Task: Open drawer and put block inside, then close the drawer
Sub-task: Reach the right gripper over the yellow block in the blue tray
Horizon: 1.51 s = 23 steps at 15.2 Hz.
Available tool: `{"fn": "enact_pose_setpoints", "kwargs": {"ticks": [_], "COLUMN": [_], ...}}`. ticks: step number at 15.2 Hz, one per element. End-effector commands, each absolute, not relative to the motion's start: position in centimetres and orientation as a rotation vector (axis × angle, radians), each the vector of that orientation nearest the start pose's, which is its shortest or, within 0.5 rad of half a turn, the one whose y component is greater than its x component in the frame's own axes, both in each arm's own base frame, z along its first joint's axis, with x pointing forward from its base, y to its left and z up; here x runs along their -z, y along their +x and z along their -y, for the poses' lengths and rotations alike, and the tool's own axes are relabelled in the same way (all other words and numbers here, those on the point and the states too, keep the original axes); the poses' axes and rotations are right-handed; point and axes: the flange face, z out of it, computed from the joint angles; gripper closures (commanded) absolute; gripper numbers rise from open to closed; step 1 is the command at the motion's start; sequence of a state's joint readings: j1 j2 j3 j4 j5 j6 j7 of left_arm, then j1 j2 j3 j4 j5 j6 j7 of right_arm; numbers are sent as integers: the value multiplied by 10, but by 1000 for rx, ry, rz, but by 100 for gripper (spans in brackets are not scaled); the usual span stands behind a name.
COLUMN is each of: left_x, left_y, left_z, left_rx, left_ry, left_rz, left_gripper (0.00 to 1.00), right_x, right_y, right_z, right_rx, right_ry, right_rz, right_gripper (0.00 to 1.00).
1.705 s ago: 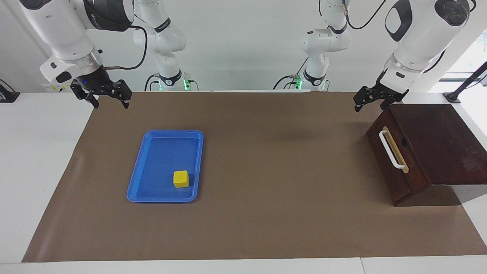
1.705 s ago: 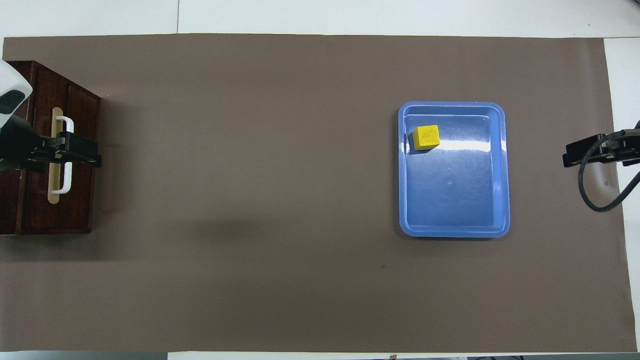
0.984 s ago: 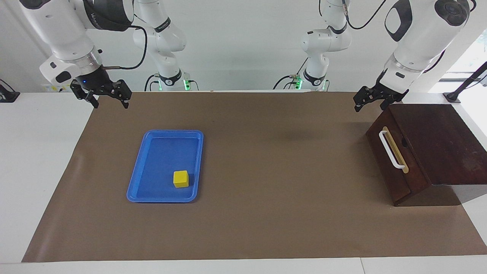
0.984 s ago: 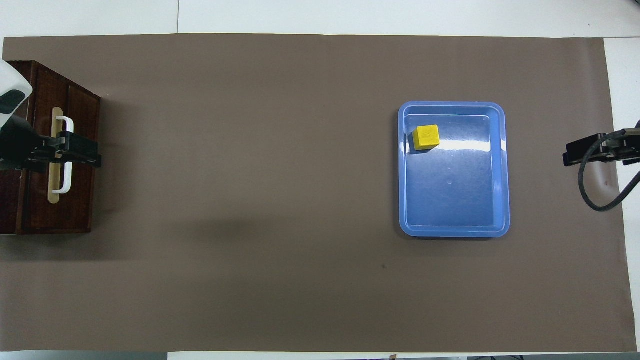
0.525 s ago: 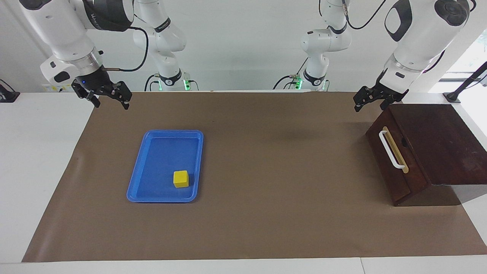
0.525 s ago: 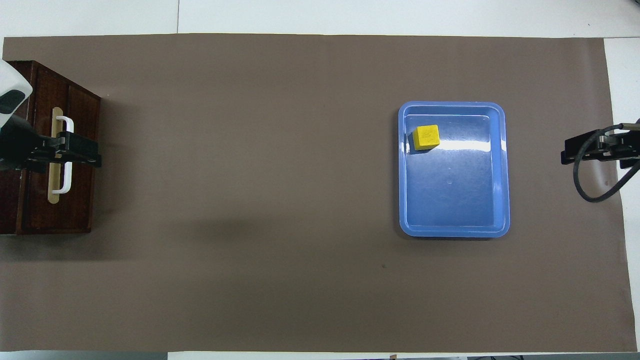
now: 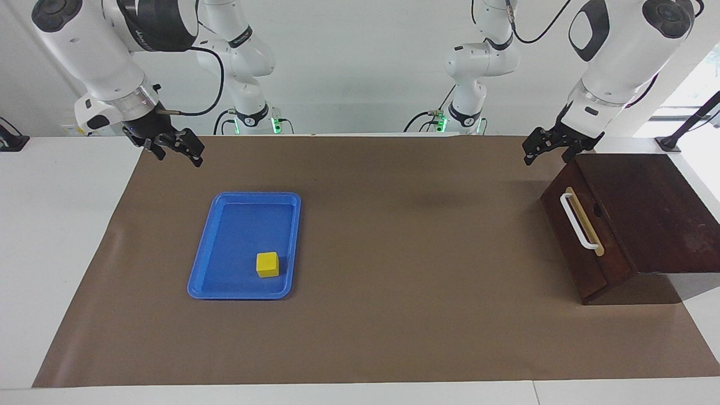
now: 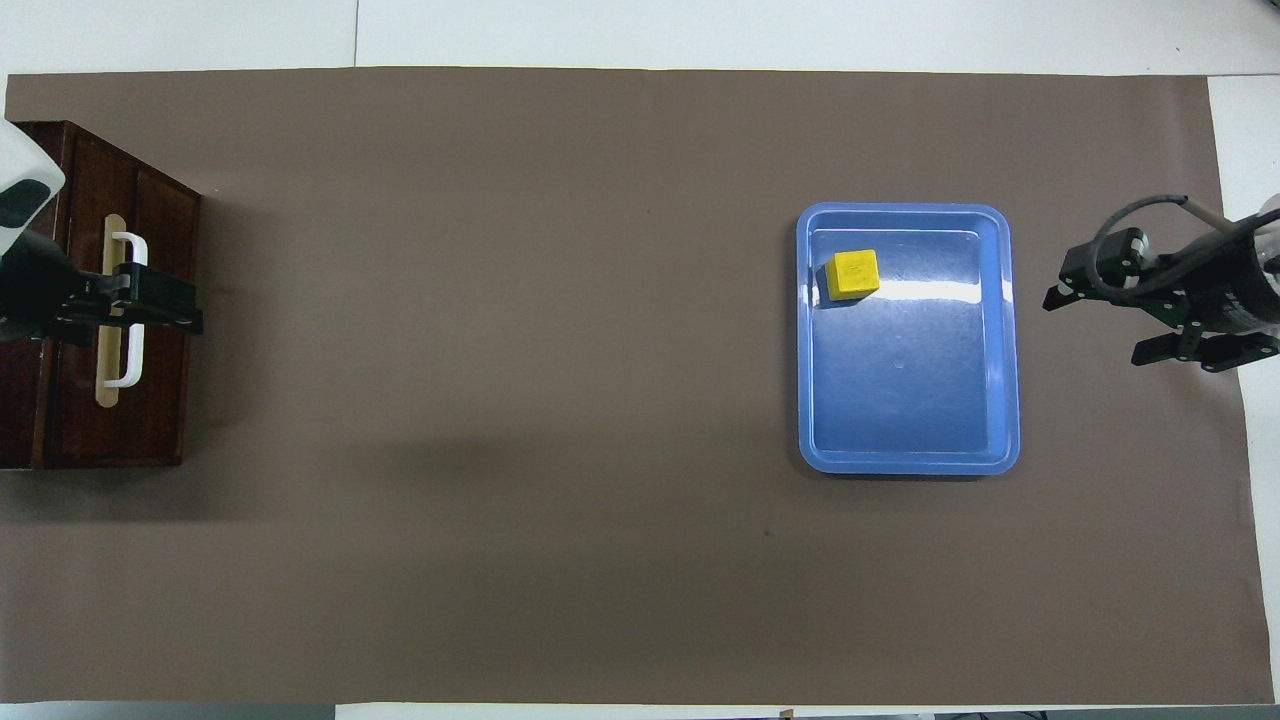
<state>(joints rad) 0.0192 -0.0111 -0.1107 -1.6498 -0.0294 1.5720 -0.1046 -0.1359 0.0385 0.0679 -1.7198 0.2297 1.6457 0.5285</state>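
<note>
The block (image 7: 268, 264) is a small bright yellow cube with plain faces; a faint mark shows on its top in the overhead view, too small to read. It sits inside a shallow blue tray (image 7: 202, 264), in the corner of the tray farthest from the robots and on the side toward the left arm's end. The tray lies on a brown mat (image 7: 394, 315) that covers the table.

The right gripper (image 7: 177, 151) hangs in the air over the mat's edge at the right arm's end, with the tray and block well apart from it, below and farther out over the table. Its fingers are spread apart and hold nothing.

The drawer (image 7: 579, 236) is shut, its dark reddish-brown front flush in a dark wooden cabinet (image 7: 647, 208), with a white bar handle (image 7: 578, 220) on a tan strip. The left gripper (image 7: 545, 147) hovers above the handle, clear of it, fingers parted and empty.

Pale lettering on the right arm's dark band cannot be read.
</note>
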Motion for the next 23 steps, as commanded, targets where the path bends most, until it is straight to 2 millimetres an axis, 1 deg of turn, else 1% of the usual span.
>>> {"fn": "enact_pose_setpoints", "kwargs": {"ticks": [1,2,3,5,6,9,11,13,15,17,20,22,23], "left_x": [-598,-598,-598,-598,-598,-598,-598,-598,-598,-598,-598,-598,-598], "left_y": [539,540,539,540,539,540,539,540,540,540,539,539,539], "left_z": [51,50,51,50,51,50,51,50,50,50,51,50,51], "left_rx": [-106,-103,-106,-103,-106,-106,-106,-106,-106,-106,-106,-108,-106], "left_ry": [-3147,-3147,-3147,-3147,-3147,-3147,-3147,-3147,-3147,-3147,-3147,-3147,-3147], "left_rz": [8,11,8,11,8,11,8,11,11,11,8,11,8], "left_gripper": [0,0,0,0,0,0,0,0,0,0,0,0,0], "right_x": [-499,-484,-472,-447,-433,-393,-371,-351,-341,-325,-306,-296,-291], "right_y": [590,600,605,608,613,631,645,650,655,658,671,686,688], "right_z": [22,24,27,26,26,27,23,19,21,18,18,25,25], "right_rx": [-319,-343,-366,-395,-435,-555,-619,-742,-775,-822,-861,-907,-907], "right_ry": [-2531,-2402,-2311,-2159,-2097,-1999,-1944,-1906,-1900,-1872,-1864,-1848,-1825], "right_rz": [-1235,-1352,-1430,-1556,-1592,-1655,-1681,-1667,-1662,-1659,-1649,-1624,-1630], "right_gripper": [0,0,0,0,0,0,0,0,0,0,0,0,0]}}
